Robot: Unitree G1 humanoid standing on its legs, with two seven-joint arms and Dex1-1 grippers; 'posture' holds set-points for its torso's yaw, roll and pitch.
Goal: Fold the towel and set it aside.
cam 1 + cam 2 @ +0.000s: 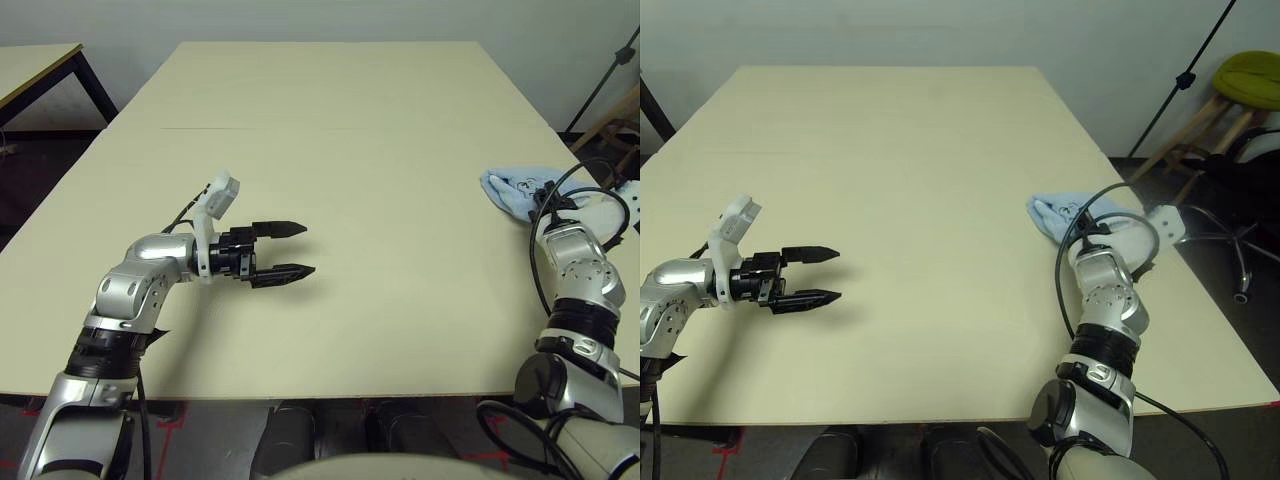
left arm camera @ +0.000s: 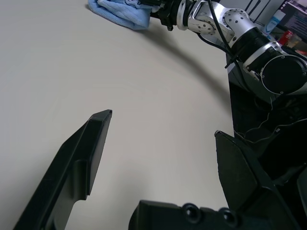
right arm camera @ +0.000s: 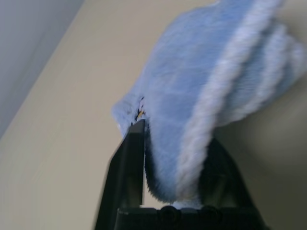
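L gripper [image 1: 310, 250] is open & empty, fingers well apart over the near L part of the tabletop [image 1: 340, 330]. R gripper [image 1: 543, 197] is at the blue terry towel [image 1: 508, 184]; can't tell if it's clamped on or letting go. Towel is bunched/folded nr the tabletop's R edge, white stitched edging [image 3: 204, 115] up along the fold, bit of embroidery [image 3: 140, 109] beside it.

Why there: prob. the "set aside" spot, out of the mid work area. L arm likely held off so it doesn't crowd R. Judging by the compact bundle, task looks nr done; next = make sure cloth is free, then back R off w/o dragging it.

Edges/room: R side is tight, wrist out by the edge, stool [image 1: 1250, 82] beyond; black cable [image 1: 1058, 275] loops by the wrist, could snag on the way out. Mid & far tabletop bare, so retreat inward/up is best.
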